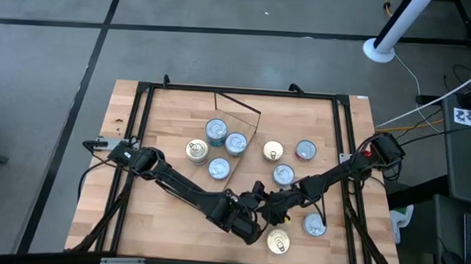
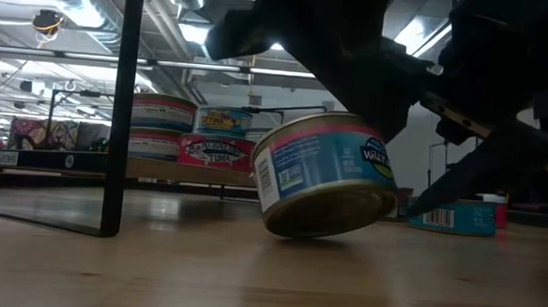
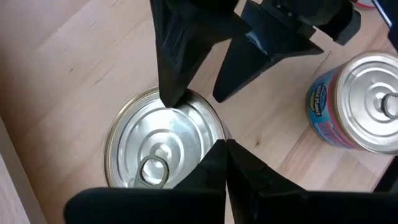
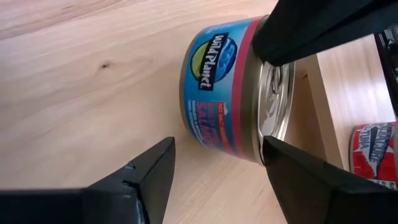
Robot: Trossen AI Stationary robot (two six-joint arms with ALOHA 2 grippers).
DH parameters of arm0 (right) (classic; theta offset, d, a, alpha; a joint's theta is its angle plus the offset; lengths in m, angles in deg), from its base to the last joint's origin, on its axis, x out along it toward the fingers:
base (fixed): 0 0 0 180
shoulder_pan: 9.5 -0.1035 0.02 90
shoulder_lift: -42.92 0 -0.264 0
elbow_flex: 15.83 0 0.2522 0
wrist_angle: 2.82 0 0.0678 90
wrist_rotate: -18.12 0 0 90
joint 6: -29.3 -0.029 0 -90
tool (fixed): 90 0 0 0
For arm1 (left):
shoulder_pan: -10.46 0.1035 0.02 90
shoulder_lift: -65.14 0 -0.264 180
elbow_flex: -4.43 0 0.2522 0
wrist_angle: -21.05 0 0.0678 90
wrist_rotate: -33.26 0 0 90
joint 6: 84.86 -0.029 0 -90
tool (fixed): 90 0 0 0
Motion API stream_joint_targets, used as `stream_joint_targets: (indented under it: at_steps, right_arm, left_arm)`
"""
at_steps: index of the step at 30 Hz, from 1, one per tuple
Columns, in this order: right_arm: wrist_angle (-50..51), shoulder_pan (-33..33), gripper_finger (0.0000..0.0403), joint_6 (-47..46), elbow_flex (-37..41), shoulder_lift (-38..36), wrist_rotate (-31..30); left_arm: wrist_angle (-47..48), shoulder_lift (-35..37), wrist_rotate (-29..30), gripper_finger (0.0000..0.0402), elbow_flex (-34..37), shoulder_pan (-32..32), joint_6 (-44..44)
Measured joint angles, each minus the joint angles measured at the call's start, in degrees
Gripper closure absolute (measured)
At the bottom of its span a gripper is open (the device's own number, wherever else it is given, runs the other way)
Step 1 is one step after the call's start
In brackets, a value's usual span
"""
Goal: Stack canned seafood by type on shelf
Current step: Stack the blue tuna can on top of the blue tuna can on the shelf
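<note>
Both grippers meet over one gold-lidded tin [image 1: 278, 242] near the front edge of the table [image 1: 160, 216], right of its middle. The left gripper [image 3: 225, 149] has its fingers pressed together, tips resting on the tin's rim. The right gripper [image 4: 217, 158] stands with fingers wide apart, the blue-and-pink labelled tin [image 4: 239, 93] lying between them but not yet pinched. The low view shows this tin [image 2: 325, 175] tilted, one edge lifted off the wood. The remaining tins [image 1: 219, 143] cluster toward the table's middle; some sit on the shelf [image 2: 193, 173] behind. To do the pickup well, the right fingers should probably centre on the tin's side wall before closing. The left gripper should steady it until the grip is firm; closing on a tilted tin risks squirting it out.
</note>
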Motion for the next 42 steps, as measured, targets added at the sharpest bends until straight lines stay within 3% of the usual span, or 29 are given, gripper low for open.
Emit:
stream_joint_targets:
  at_steps: [15,42]
  right_arm:
    - [-0.13,0.04,0.0161,-5.1,0.0,0.0,0.02]
    - [-0.13,0.07,0.0162,-5.53,0.0,0.0,1.73]
  left_arm:
    - [-0.37,0.0,0.0,0.0402,0.04,0.27,0.69]
    - [-0.33,-0.02,-0.04,0.0402,0.08,0.38,0.68]
